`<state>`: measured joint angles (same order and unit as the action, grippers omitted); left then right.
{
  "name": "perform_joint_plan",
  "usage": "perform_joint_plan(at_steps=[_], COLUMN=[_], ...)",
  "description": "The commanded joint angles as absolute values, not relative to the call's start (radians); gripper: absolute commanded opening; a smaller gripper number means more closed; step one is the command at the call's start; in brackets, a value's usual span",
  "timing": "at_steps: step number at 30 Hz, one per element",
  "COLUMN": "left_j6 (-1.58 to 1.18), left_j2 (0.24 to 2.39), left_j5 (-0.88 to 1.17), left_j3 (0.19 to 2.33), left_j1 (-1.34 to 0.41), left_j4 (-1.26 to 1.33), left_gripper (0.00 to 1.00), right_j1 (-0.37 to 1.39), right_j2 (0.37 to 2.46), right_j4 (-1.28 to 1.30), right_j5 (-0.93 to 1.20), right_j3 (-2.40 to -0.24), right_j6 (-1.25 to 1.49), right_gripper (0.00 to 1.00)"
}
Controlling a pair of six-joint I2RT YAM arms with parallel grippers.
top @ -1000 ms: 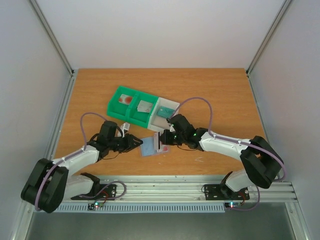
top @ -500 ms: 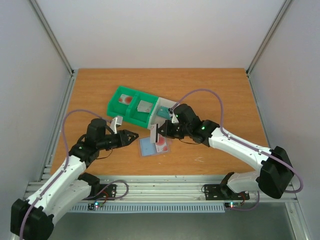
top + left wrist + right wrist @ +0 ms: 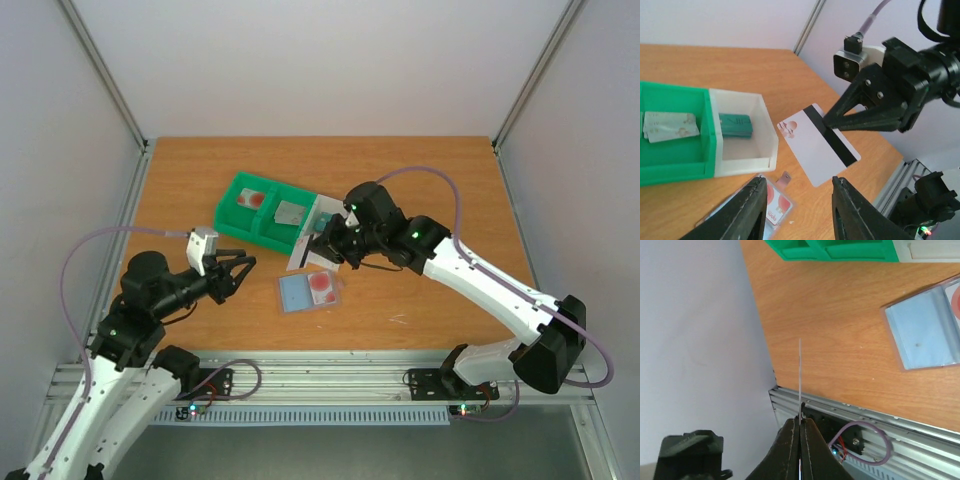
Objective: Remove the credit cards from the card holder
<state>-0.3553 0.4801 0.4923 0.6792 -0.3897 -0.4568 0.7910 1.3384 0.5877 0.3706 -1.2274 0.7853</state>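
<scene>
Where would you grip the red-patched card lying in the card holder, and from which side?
Probably its thin right edge, approached low from the right: the red-patched card lies flat in the right half of the card holder.

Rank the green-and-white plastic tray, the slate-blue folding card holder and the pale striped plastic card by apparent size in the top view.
1. green-and-white plastic tray
2. slate-blue card holder
3. pale striped card, though held raised and tilted by the right gripper, so unsure
</scene>
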Motion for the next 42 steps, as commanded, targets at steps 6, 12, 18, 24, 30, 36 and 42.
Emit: perform_joint_plan(at_steps=[6,12,18,24,30,36,42], left_j6=[0.131,0.191,0.248,0.262,0.260,0.290,0.318], left_j2=[0.374,0.382,0.440,0.514,0.588,0.623,0.661], left_j5=[0.589,0.633,0.694,0.697,0.730,0.698,0.702], left_j3=[0.726,0.698,0.668,0.663,0.616,0.606,0.620], left_j1=[-0.394,-0.394,-0.394,-0.395,-0.394,-0.395,-0.394], left_j4=[-0.502,-0.398,-0.366,-0.273,-0.170,-0.151,-0.153], left_gripper=[0.48,0.50,0.51,0.51,0.51,0.50,0.46], right_j1=[0.788,0.787,0.787,0.788,0.788,0.789,0.788], right_j2=[1.332,1.338,1.362,1.411,1.423,1.430,1.429], right_j4=[0.725,0.711,0.674,0.637,0.614,0.591,0.541], right_j5=[0.335,0.350,0.373,0.446,0.455,0.480,0.502], right_j3=[-1.327,-1.351,-1.370,-1.401,-1.404,-1.399,-1.355], right_j6=[1.101,1.213,1.277,1.306,1.307,1.309,1.320], right_gripper=[0.01,0.01,0.01,0.01,0.01,0.01,0.01])
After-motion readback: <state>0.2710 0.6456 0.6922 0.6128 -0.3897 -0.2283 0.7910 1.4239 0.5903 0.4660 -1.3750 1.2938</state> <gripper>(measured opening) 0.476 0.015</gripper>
